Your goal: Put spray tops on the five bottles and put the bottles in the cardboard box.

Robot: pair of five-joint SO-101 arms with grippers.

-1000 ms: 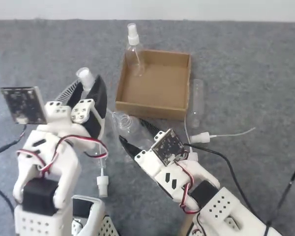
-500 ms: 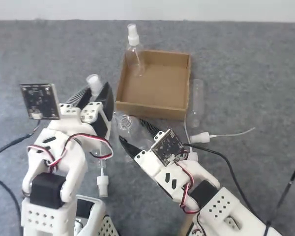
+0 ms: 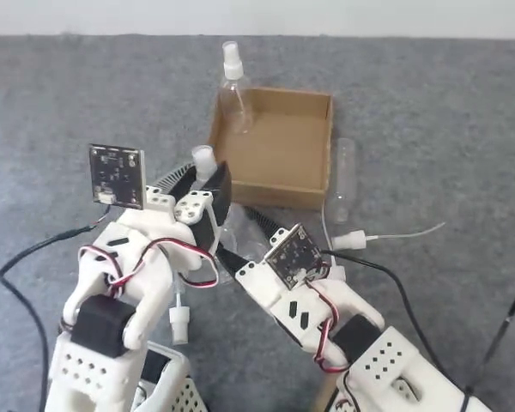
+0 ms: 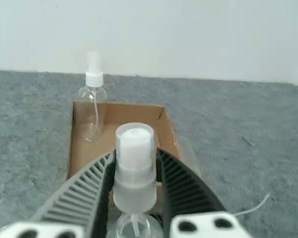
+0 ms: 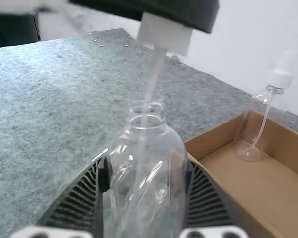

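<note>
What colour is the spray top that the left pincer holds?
The spray top is white, under a frosted clear cap; clearest in the left wrist view.

Looks like a robotics lab bench: grey carpeted tabletop (image 3: 60, 94); bare white wall (image 4: 203, 34) behind.

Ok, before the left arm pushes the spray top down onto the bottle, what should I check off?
1. Grip of left claw on spray top: ok.
2. Grip of right claw on bottle, upright: ok.
3. The tube inside the bottle's neck: ok.
4. The spray top seated on the neck: not ok, it hangs above, apart.
5. The spray top square to the neck: cannot tell.
6. Room in box: ok; one capped bottle stands in a corner.
</note>
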